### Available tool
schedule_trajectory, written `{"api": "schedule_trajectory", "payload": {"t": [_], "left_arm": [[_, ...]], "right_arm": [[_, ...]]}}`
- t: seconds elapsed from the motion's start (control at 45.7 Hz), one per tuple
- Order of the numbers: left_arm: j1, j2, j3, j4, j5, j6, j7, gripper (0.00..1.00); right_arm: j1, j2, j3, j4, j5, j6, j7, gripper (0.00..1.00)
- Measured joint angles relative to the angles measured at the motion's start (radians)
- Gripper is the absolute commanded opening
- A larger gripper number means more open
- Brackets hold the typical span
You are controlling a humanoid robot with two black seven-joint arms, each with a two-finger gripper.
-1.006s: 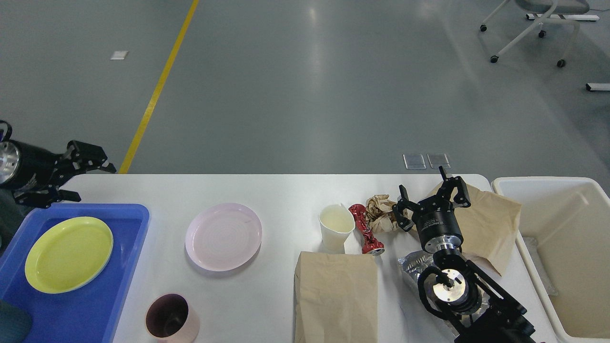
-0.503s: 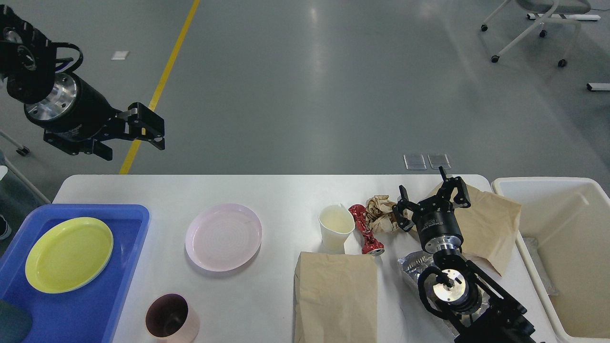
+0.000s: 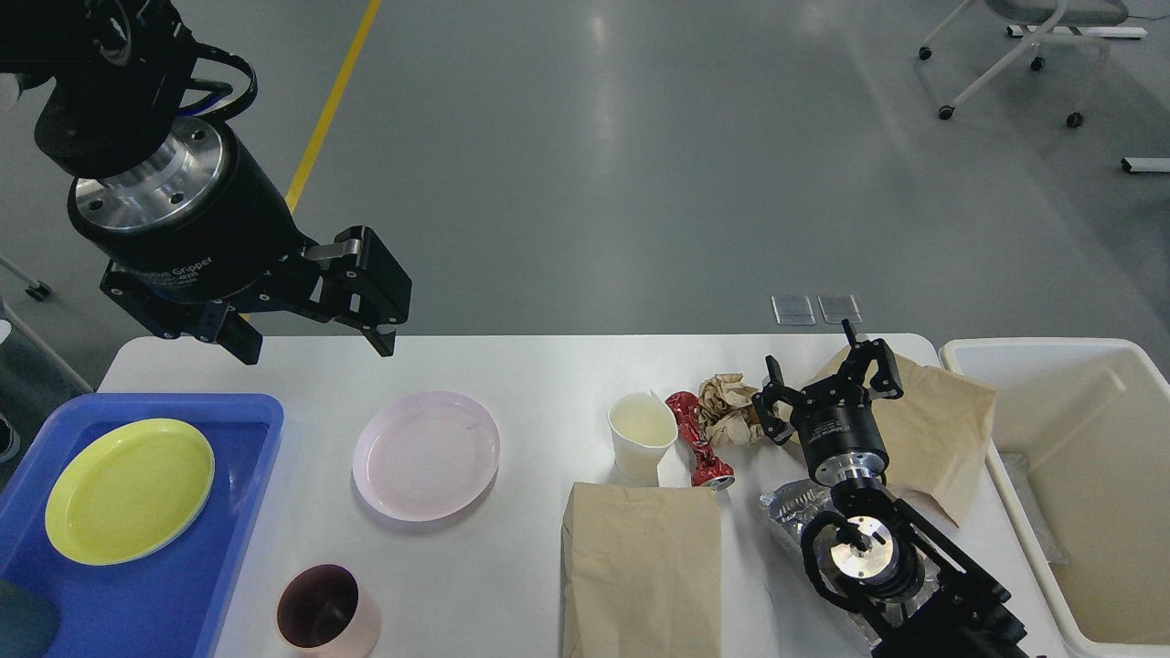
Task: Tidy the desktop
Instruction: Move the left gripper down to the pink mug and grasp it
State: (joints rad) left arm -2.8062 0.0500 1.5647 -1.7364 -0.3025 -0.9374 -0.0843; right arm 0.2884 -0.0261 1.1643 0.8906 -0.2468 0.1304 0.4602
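At the left edge of the frame, a yellow plate [image 3: 129, 489] is lying in a blue tray [image 3: 239, 498]. In the upper left, the left claw [image 3: 315, 343] is hanging above the tabletop [image 3: 512, 366], fingers spread apart and grasping nothing. The tabletop is filling the lower half of the frame. A pink plate [image 3: 426, 455] and a pink cup [image 3: 327, 610] are sitting left of centre. Further right are a white cup [image 3: 640, 437], a crushed red can [image 3: 697, 440] and a paper bag [image 3: 642, 571]. The right claw [image 3: 827, 379] is hovering released beside crumpled paper [image 3: 728, 408]. A cream bin [image 3: 1088, 484] is standing at the right edge.
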Motion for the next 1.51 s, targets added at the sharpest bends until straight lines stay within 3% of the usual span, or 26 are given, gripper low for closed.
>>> {"api": "schedule_trajectory", "payload": {"t": [0.219, 0.503, 0.656, 0.853, 0.94, 1.115, 1.247, 1.509], "left_arm": [[0.108, -0.029, 0.012, 0.02, 0.0, 0.0, 0.006, 0.97], [0.27, -0.033, -0.007, 0.048, 0.0, 0.061, 0.005, 0.96], [0.44, -0.022, -0.024, 0.048, 0.023, 0.19, 0.011, 0.96], [0.66, 0.097, -0.075, 0.048, 0.143, 0.367, 0.017, 0.93], [0.744, 0.147, -0.119, 0.05, 0.22, 0.418, 0.04, 0.93], [0.894, 0.223, -0.187, 0.077, 0.345, 0.564, 0.13, 0.93], [0.959, 0.246, -0.189, 0.125, 0.391, 0.613, 0.154, 0.93], [1.092, 0.252, -0.217, 0.194, 0.435, 0.651, 0.158, 0.93]], "right_arm": [[0.0, 0.0, 0.0, 0.0, 0.001, 0.0, 0.0, 1.0], [-0.001, 0.0, 0.0, 0.001, 0.001, 0.0, 0.0, 1.0], [-0.001, 0.0, 0.0, 0.001, 0.001, 0.0, 0.0, 1.0], [-0.001, 0.0, 0.0, 0.001, 0.002, 0.0, 0.0, 1.0], [-0.001, 0.0, 0.0, 0.001, 0.001, 0.0, 0.0, 1.0], [-0.001, 0.0, 0.0, 0.001, 0.001, 0.0, 0.0, 1.0], [-0.001, 0.0, 0.0, 0.001, 0.001, 0.0, 0.0, 1.0], [-0.001, 0.0, 0.0, 0.001, 0.001, 0.0, 0.0, 1.0]]}}
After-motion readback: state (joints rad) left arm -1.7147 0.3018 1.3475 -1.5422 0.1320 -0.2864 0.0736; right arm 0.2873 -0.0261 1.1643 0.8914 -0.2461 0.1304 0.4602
